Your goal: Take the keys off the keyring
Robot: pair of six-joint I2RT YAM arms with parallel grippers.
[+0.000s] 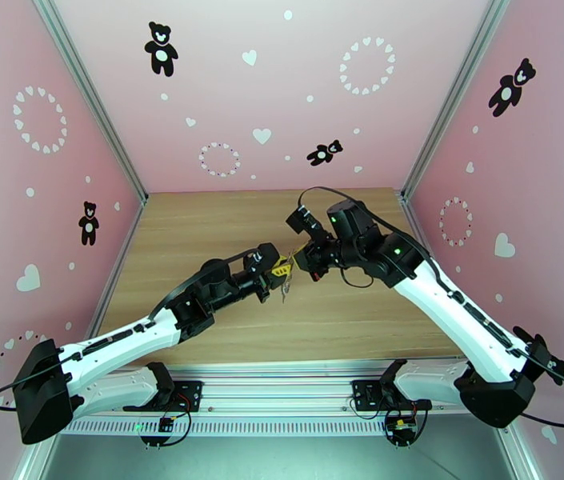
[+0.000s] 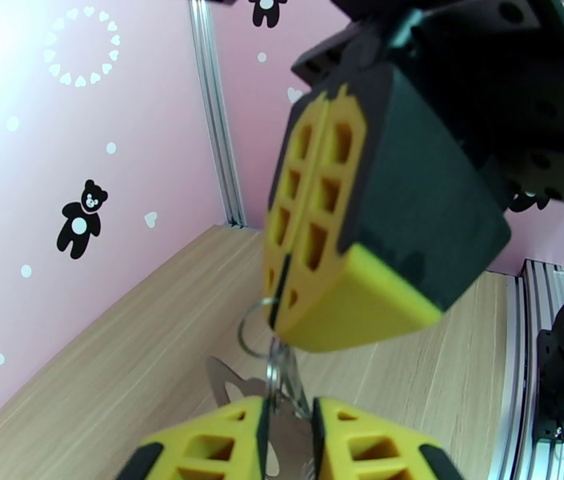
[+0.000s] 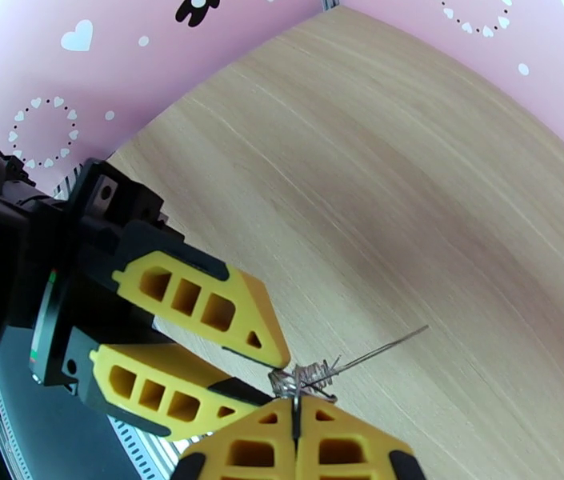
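Both arms meet above the middle of the table (image 1: 202,226)! The right tool (image 3: 295,403) is pinched tight on the keyring (image 3: 306,379), which dangles in the air between them. The left tool (image 3: 278,378) stands narrow, its fingers flanking the hanging metal. Gripping or not, can't tell.

zone centre: left hand (image 1: 283,270) and right hand (image 1: 302,262) meet tip to tip above mid desk (image 1: 202,226), keyring (image 1: 286,290) hanging between, no way through | far desk strip: bare, open | near corners: crossed by both forearms | bounds: pink walls (image 1: 50,234) left, back, right; arm bases (image 1: 166,396) along near edge
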